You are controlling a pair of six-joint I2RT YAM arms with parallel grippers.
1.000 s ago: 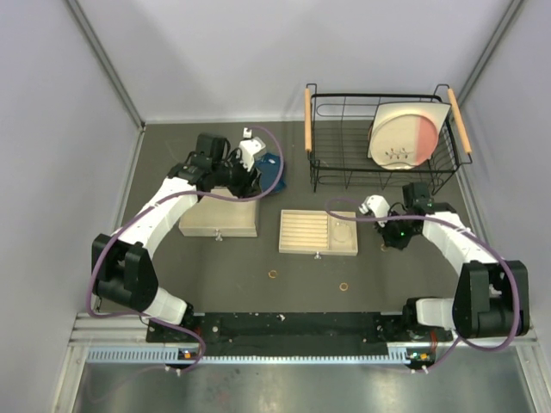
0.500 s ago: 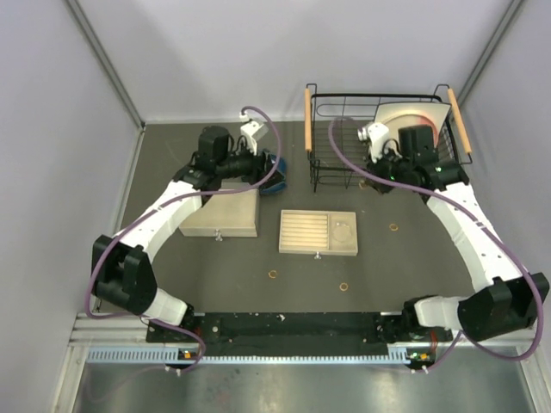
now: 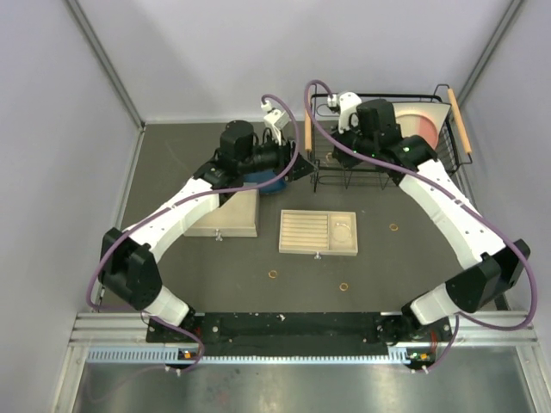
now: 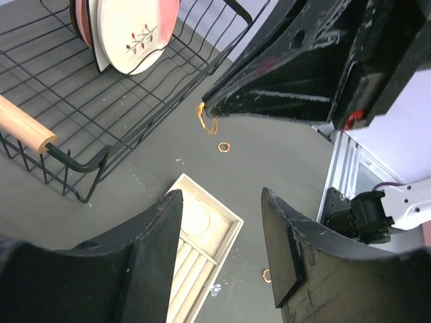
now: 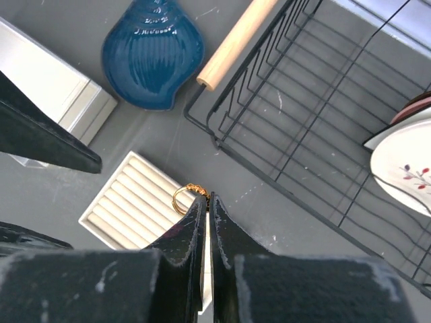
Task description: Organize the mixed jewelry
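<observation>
Two pincers show: the right pincer (image 5: 205, 199) is closed to a hairline, nipping one gold ring (image 5: 186, 196) at its very tips, up in the air, while the left pincer (image 4: 221, 196) stands wide apart with nothing between its fingers. Beneath the right pincer's tips lies one pale slotted tray (image 5: 128, 195), and in its square compartment one thin silver hoop (image 3: 343, 231), faint from above. Farther below, three more rings lie loose on the table (image 3: 224, 267): a first ring (image 3: 393, 228) beside the tray, a second ring (image 3: 343, 286) and a third ring (image 3: 273, 274) off its near edge. To one side of the right pincer stands one wire dish rack (image 5: 303, 128); to the other, one blue shell-shaped dish and one closed wooden box (image 5: 50, 84). Plates (image 4: 135, 30) in the rack overlap, so their number is unclear; from above, the left arm covers most of the blue dish, and the right pincer's tips are lost among rack wires
</observation>
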